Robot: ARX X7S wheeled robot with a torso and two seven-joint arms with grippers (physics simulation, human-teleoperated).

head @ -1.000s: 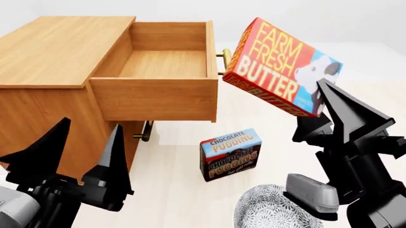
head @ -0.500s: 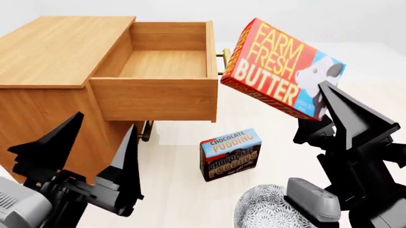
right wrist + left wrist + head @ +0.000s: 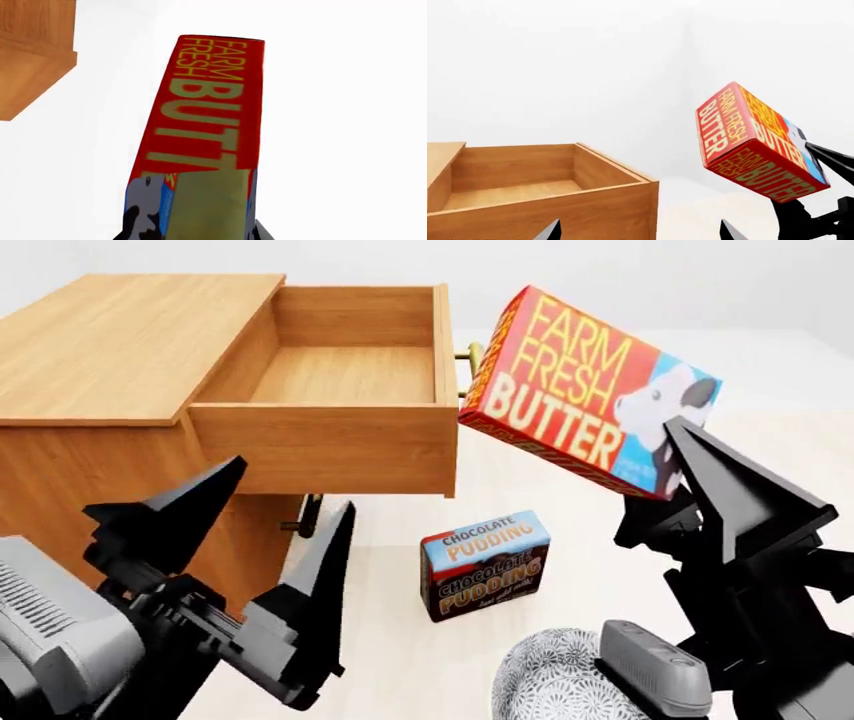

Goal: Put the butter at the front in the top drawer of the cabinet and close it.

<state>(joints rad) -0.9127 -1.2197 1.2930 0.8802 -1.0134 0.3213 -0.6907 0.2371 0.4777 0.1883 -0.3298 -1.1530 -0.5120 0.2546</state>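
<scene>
The right gripper [image 3: 687, 455] grips the butter [image 3: 587, 390] aloft just beside the open top drawer [image 3: 334, 390], while the left gripper [image 3: 260, 525] gapes empty.

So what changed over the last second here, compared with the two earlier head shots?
The left pincer rose and moved toward the top drawer, open and empty. The right pincer, holding the butter, carried it slightly left toward the drawer. The drawer is open as before; the chocolate pudding box and patterned bowl did not move.
</scene>
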